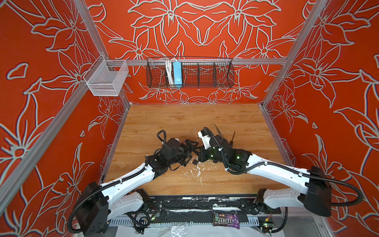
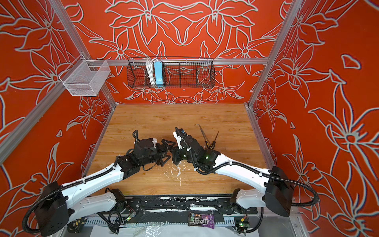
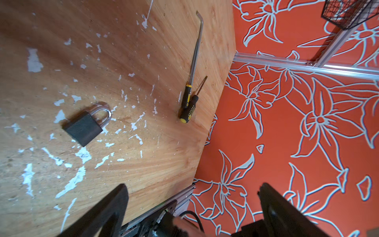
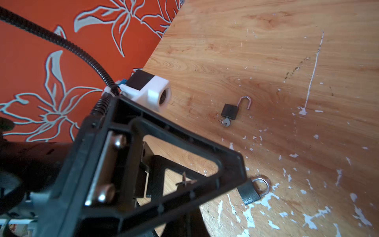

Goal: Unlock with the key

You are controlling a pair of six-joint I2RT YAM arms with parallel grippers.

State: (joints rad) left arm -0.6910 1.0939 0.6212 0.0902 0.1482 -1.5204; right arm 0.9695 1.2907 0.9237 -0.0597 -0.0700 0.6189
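A dark padlock (image 1: 195, 162) with its shackle closed lies on the wooden table (image 1: 164, 123) between the two grippers. It also shows in the left wrist view as padlock (image 3: 85, 128) and in the right wrist view as padlock (image 4: 251, 194). A second padlock (image 4: 229, 110) lies farther off, its shackle swung open and a key (image 4: 225, 122) in its base. My left gripper (image 3: 191, 205) is open, with one finger (image 4: 225, 164) close in front of the right wrist camera. My right gripper (image 1: 198, 152) is shut, tip to tip with the left. A small metal key (image 4: 184, 180) sticks out of it.
Two yellow-and-black screwdrivers (image 3: 188, 104) lie at the table's right side, also seen as screwdrivers (image 2: 213, 143). A black wire basket (image 1: 189, 74) hangs on the back rail and a white mesh basket (image 1: 105, 79) on the left rail. A candy packet (image 1: 226, 220) lies below the front edge.
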